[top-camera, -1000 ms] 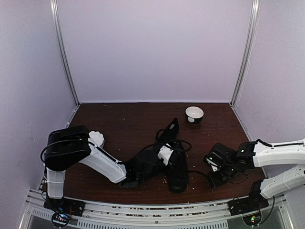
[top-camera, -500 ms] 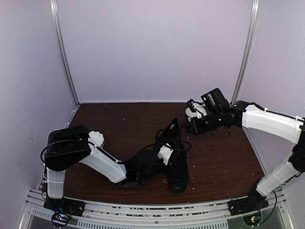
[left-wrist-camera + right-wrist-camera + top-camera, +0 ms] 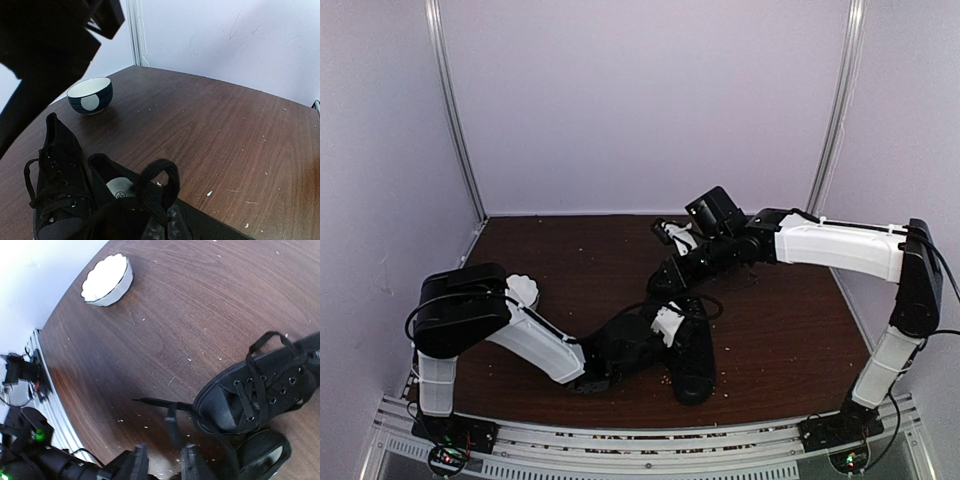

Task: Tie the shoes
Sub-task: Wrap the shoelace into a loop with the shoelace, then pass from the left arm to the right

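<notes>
Two black shoes lie mid-table, the near shoe (image 3: 692, 362) lengthwise and the far shoe (image 3: 675, 270) flat on its sole beside it, further back. My left gripper (image 3: 668, 322) sits low over the near shoe. In the left wrist view the left gripper (image 3: 167, 222) is shut on a loop of black lace (image 3: 161, 182) that stands up above the fingers. My right gripper (image 3: 666, 230) hangs over the far shoe's back end. In the right wrist view the right gripper (image 3: 162, 455) is open, a loose lace end (image 3: 167, 404) trailing from the shoe (image 3: 260, 395) up beside one finger (image 3: 192, 460).
A white scalloped bowl (image 3: 523, 290) (image 3: 107, 280) stands by the left arm's elbow. A dark blue bowl (image 3: 90, 95) with a white spot sits at the back, hidden behind the right arm in the top view. Crumbs dot the brown table (image 3: 570, 260).
The right arm swung from the near right of the table to the back, then leftward over the far shoe, and its jaws have parted. The left arm and its lace loop have stayed put.
</notes>
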`<state>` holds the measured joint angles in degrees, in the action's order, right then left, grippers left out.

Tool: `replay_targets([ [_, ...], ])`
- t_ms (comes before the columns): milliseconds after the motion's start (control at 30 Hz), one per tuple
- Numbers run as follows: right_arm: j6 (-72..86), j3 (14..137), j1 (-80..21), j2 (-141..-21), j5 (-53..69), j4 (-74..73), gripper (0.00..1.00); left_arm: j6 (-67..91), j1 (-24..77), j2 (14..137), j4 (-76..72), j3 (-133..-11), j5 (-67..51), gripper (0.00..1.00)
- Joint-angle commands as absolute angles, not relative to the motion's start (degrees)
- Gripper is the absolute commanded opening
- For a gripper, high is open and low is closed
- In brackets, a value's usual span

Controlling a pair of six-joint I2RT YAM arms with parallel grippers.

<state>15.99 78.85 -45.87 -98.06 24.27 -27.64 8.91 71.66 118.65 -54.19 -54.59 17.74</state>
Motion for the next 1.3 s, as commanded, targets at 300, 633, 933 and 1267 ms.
replay_targets([
  [300,22.0,67.4,-42.1,-83.6,20.4,-20.7,0.49,8.5,71.4,118.8,-57.7,-54.8,17.4,0.0],
  [633,34.4,47.4,-43.7,-72.6,18.8,-5.7,0.53,8.6,71.4,118.8,-57.8,-54.8,17.3,0.0],
  [933,36.0,44.4,-46.1,-73.3,18.1,-4.6,0.53,8.6,71.3,118.8,-57.6,-55.0,17.4,0.0],
  [1267,35.4,45.5,-46.6,-75.2,17.0,-5.4,0.21,8.6,71.3,118.8,-57.4,-55.0,17.4,0.0],
])
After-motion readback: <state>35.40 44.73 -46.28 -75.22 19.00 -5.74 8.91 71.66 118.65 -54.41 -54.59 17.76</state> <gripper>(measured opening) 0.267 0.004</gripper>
